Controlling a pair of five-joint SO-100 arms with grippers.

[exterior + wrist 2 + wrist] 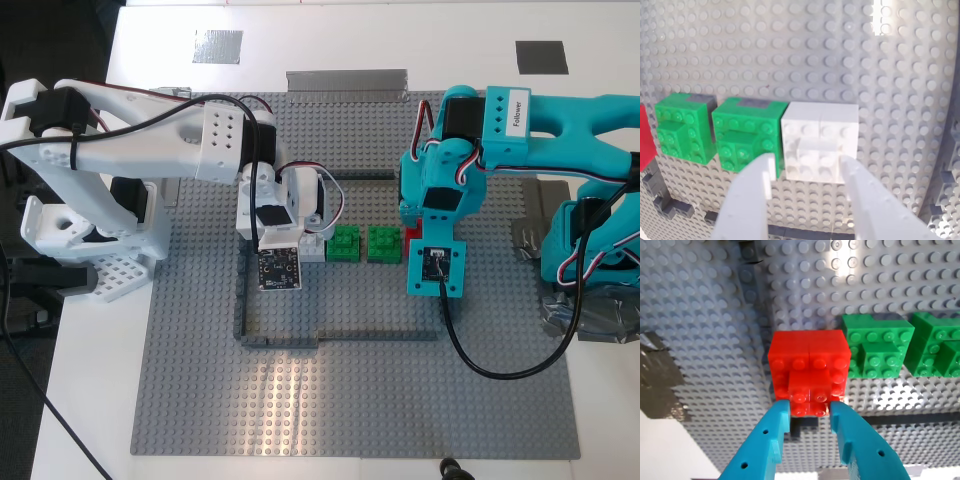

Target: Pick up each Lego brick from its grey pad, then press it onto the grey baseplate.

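The red brick (807,360) sits on the grey baseplate (350,400), beside the green bricks. My first gripper (810,407), on the teal arm, has its fingertips against both sides of the brick's raised part. In the exterior view the red brick (411,243) barely shows under that arm. The white brick (820,135) sits on the baseplate at the other end of the green row. My second gripper (807,167), on the white arm, is open astride it, with a gap at one finger. The silvery pad (217,46) and the charcoal pad (541,56) lie bare at the back.
Two green bricks (346,243) (383,243) stand between the red and white ones. A dark-grey brick outline (340,337) runs around them. A silver tape strip (346,80) lies along the plate's back edge. A black cable (500,365) loops over the plate at the exterior view's right.
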